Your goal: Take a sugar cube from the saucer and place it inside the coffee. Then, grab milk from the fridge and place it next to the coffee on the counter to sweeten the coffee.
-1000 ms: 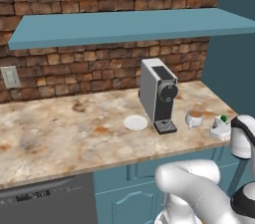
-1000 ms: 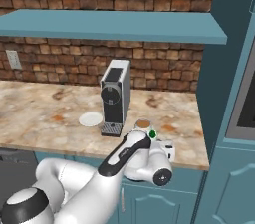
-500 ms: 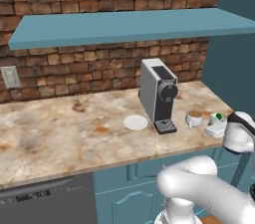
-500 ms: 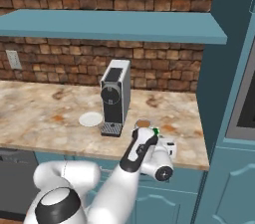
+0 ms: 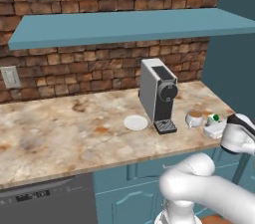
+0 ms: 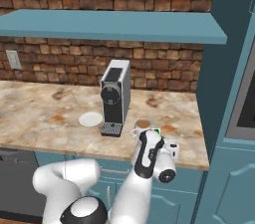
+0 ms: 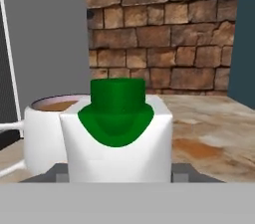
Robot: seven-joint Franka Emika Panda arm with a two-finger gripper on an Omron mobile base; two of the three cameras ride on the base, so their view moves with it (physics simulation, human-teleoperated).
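The milk (image 7: pixel 117 138), a white carton with a green cap, stands just right of the coffee (image 7: pixel 46 131), a white cup of brown liquid. My gripper (image 7: pixel 119 173) is shut on the milk, a grey fingertip on each side. From the left base view the milk (image 5: pixel 214 126) sits beside the coffee (image 5: pixel 194 118) near the counter's (image 5: pixel 69 133) front right edge, with my gripper (image 5: pixel 218 129) to its right. The white saucer (image 5: pixel 136 122) lies left of the coffee machine, its top bare. The sugar cube and the fridge are out of view.
The grey-and-black coffee machine (image 5: pixel 159 95) stands just left of the cup. A teal shelf (image 5: pixel 124 25) hangs over the counter and a tall teal cabinet wall (image 6: pixel 234 68) closes the right end. A dishwasher front (image 5: pixel 47 203) sits below left.
My hand has shifted slightly with the milk, closer to the cup and a bit lower, while the arm's elbow swung up. The cup, saucer and machine have not moved.
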